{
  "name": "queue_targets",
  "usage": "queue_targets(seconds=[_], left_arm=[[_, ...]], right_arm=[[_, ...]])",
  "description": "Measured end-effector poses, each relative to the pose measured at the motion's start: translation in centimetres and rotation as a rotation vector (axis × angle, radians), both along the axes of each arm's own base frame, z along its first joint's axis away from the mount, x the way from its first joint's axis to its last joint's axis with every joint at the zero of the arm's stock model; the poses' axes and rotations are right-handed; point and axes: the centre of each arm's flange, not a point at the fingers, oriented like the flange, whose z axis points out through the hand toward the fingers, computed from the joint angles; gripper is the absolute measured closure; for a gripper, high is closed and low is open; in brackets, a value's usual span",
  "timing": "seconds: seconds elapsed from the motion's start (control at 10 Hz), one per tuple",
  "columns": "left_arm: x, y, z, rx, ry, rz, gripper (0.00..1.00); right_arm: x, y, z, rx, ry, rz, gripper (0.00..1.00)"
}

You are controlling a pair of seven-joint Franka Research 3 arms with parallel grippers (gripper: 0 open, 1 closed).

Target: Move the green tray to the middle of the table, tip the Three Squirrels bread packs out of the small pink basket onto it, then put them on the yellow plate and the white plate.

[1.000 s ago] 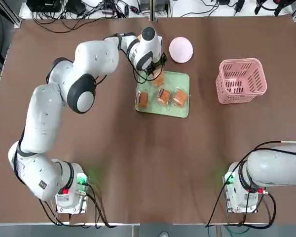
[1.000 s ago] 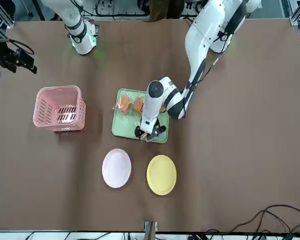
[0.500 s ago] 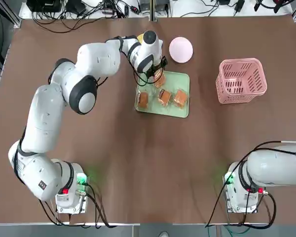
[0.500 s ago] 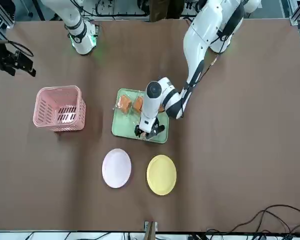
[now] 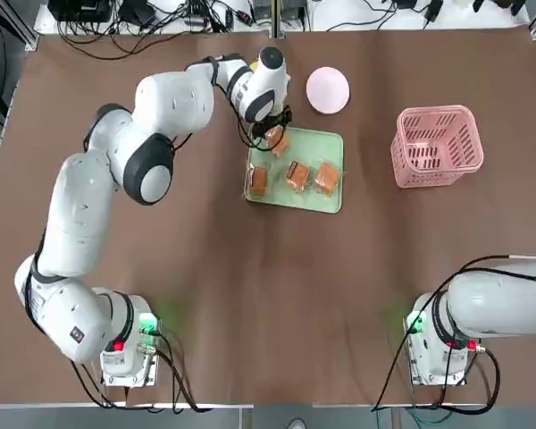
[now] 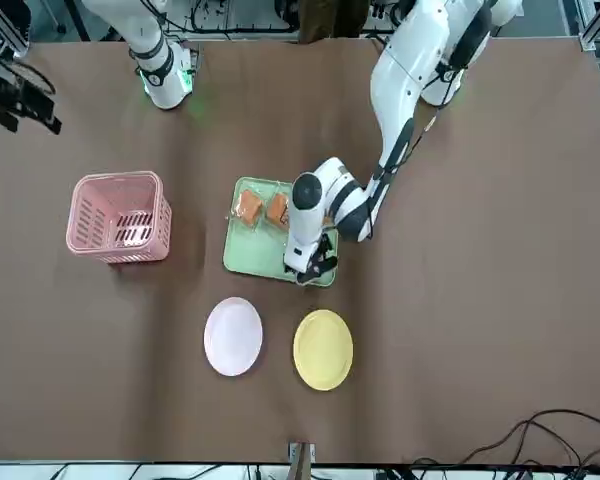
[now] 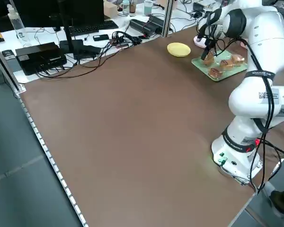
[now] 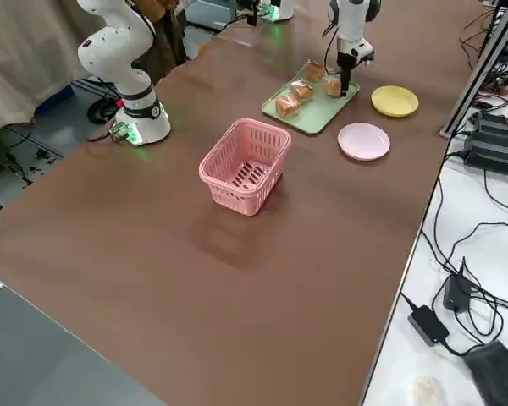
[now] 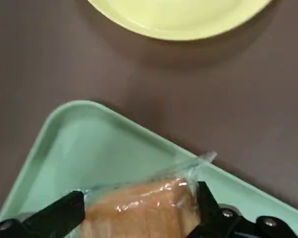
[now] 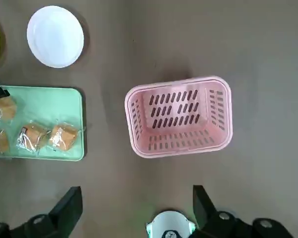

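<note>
At the far side of the dark brown table [image 5: 161, 295], the left arm stretches out long and folds its wrist down over the pale mint-green rectangular tray [image 5: 326, 202], its left gripper [image 9: 139, 213] spread wide with a clear-wrapped orange-brown bread pack [image 9: 139, 210] sitting between the black fingers [image 9: 57, 215]; whether they press it I cannot tell. Three more bread packs [image 5: 296, 175] lie on the tray. The small round yellow plate [image 6: 323, 348] and pinkish-white round plate [image 6: 233, 337] sit just beyond the tray, both bare. The pink lattice plastic basket [image 5: 437, 146] stands well off to one side. The right gripper [image 10: 139, 213] hangs high near its base, jaws apart, holding nothing. Compared with a second ago, the left wrist has turned and edged toward the tray's corner.
</note>
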Motion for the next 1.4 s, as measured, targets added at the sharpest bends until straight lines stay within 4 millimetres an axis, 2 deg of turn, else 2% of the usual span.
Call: queue_targets(seconds=[0.2, 0.4, 0.5, 0.7, 0.8, 0.9, 1.0, 1.2, 1.3, 1.4], left_arm=[[1.1, 2.1, -0.6, 0.049, 0.033, -0.019, 0.00], [1.7, 3.3, -0.2, 0.086, 0.053, -0.043, 0.00], [2.2, 4.0, 1.0, 0.107, 0.061, -0.066, 0.00], [3.7, 6.0, 6.1, 0.128, 0.061, -0.119, 0.00], [3.8, 6.1, 8.1, 0.125, 0.052, -0.136, 0.00], [2.8, 4.8, 8.7, 0.115, 0.053, -0.175, 0.00], [0.2, 2.1, 8.1, 0.108, 0.067, -0.230, 0.00], [-6.3, -4.2, 5.9, 0.114, 0.079, -0.347, 0.00], [-8.2, -5.7, 4.8, 0.121, 0.086, -0.380, 0.00], [-8.7, -5.9, 3.6, 0.134, 0.094, -0.390, 0.00]], right_arm=[[1.1, 0.3, 1.2, 0.001, -0.091, 0.000, 0.02], [3.0, 0.9, 0.6, 0.001, -0.149, 0.003, 0.02], [3.7, 1.0, -0.2, -0.010, -0.143, 0.006, 0.03], [4.4, 1.9, -1.3, -0.057, -0.129, 0.026, 0.04], [4.5, 2.3, -1.8, -0.068, -0.120, 0.031, 0.04], [4.6, 2.3, -2.4, -0.072, -0.107, 0.032, 0.04], [4.6, 2.3, -2.9, -0.072, -0.096, 0.032, 0.04], [4.5, 2.5, -3.6, -0.073, -0.071, 0.036, 0.04], [4.3, 2.6, -3.8, -0.074, -0.057, 0.039, 0.04], [4.2, 2.7, -3.9, -0.074, -0.046, 0.040, 0.04]])
